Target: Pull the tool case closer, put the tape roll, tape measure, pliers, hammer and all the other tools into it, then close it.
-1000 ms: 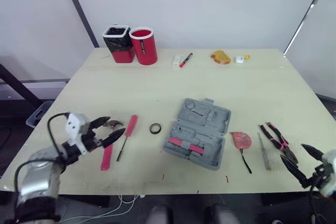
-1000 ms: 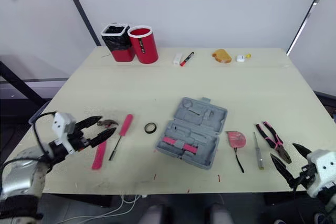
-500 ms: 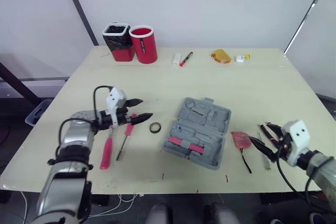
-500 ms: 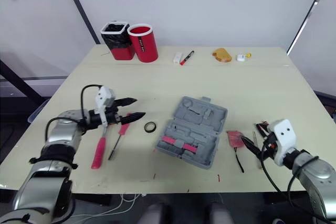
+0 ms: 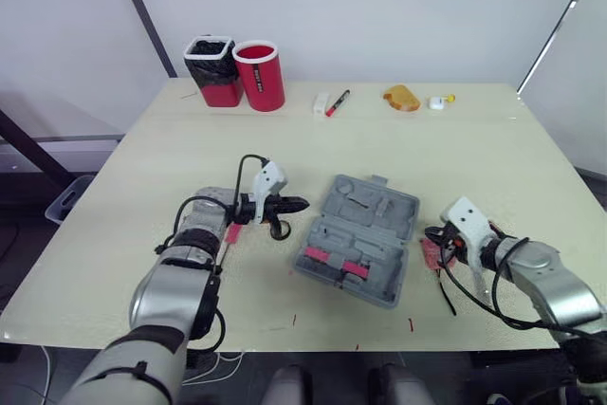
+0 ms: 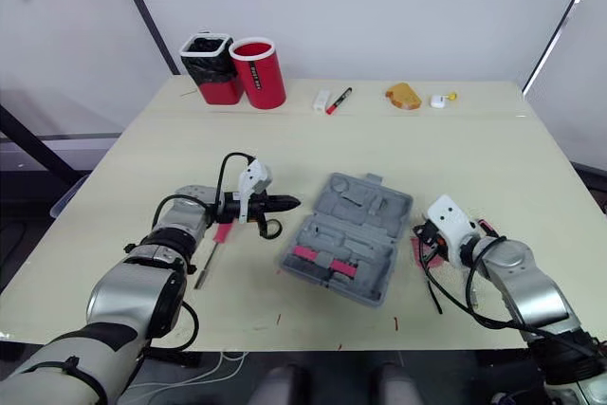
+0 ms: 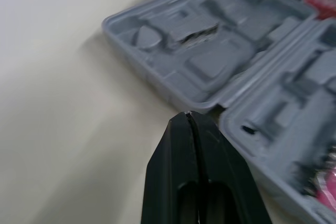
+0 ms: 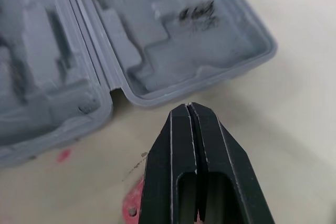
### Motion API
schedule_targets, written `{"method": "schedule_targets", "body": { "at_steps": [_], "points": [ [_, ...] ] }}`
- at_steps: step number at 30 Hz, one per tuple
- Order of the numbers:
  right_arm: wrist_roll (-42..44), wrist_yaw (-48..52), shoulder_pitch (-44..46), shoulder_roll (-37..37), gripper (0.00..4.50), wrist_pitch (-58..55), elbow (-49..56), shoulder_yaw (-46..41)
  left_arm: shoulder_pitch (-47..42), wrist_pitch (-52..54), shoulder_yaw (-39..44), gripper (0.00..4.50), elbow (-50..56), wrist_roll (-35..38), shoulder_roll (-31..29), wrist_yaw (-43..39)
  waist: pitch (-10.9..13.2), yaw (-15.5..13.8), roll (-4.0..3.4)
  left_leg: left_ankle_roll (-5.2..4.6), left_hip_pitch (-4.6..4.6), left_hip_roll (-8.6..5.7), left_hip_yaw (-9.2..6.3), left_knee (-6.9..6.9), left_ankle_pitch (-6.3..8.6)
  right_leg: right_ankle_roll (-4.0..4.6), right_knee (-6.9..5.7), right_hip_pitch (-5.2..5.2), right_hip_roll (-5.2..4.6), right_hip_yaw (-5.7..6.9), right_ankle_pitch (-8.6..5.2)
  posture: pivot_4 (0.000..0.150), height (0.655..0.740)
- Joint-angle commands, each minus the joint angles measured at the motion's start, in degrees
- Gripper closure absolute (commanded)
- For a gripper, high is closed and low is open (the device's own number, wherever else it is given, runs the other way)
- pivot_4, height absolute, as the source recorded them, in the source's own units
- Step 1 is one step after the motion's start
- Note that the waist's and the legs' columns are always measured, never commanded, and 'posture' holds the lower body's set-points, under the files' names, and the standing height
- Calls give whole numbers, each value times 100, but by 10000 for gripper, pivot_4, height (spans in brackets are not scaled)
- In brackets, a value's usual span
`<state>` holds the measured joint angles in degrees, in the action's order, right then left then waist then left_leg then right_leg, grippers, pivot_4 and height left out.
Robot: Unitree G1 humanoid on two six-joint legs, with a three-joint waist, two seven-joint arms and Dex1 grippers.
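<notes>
Flanking the open tool case (image 5: 360, 234), the two claws point at it from opposite sides. The left claw (image 5: 296, 204) lies just beside the case's left edge and the right claw (image 5: 432, 234) just beside its right edge. Each is aimed inward at about where the hinge line meets that edge. Both claws have their fingers pressed together and hold nothing. The wrist views show a sliver of bare bench (image 5: 455, 158) between each tip and the grey wall, so neither claw appears to touch the case.

The case sits mid-bench, slightly skewed, with its hinge running across from the robot's left to its right, one half farther off and the other nearer. Neither arm is clearly the closer one. Drawing the case in probably calls for both claws to bear on the side walls together and pull toward the robot.

The case holds grey moulded recesses, mostly vacant, with a pink-red strip (image 5: 332, 263) in the near half. The loose tools are not yet in it. The tape roll (image 5: 278, 230) lies just below the left claw, and the tape measure (image 5: 436, 253) lies at the right claw, partly hidden by it. At the far edge a red bin lined with a black bag (image 5: 211, 73) and a red cup (image 5: 258, 76) stand side by side, and their contents cannot be made out.
</notes>
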<state>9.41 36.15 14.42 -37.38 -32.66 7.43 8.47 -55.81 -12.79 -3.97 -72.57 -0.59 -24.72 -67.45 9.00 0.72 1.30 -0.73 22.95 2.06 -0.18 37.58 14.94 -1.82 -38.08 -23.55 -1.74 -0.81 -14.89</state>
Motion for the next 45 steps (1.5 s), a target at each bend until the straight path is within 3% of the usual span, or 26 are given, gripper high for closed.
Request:
{"method": "schedule_targets", "body": {
  "at_steps": [1, 31, 45],
  "points": [
    [-117, 95, 147, -26, 45000, -179, 37, 84, -162, -137, -42, 43669, -90, -209, 51, 163, 0, 0, 0, 0, 0, 0, 0, 0, 0, 0, 0, 0, 0, 0, 0, 1500, 7400],
    [-585, 135, 522, 686, 45000, -389, -203, 545, -282, -20, -123, 43669, -436, -1143, 301, 946, 1, 21, 1, 0, -2, 1, -7, 82, 0, -2, -83, 1, 5, -2, 1, 1500, 7400],
    [-598, 226, 489, 676, 45000, -275, -301, 459, -207, 371, 23, 43669, -413, -993, 395, -77, 1, 16, 1, 0, -2, 1, -5, 82, 0, -2, -82, 1, 4, -5, 1, 1500, 7400]
  ]
}}
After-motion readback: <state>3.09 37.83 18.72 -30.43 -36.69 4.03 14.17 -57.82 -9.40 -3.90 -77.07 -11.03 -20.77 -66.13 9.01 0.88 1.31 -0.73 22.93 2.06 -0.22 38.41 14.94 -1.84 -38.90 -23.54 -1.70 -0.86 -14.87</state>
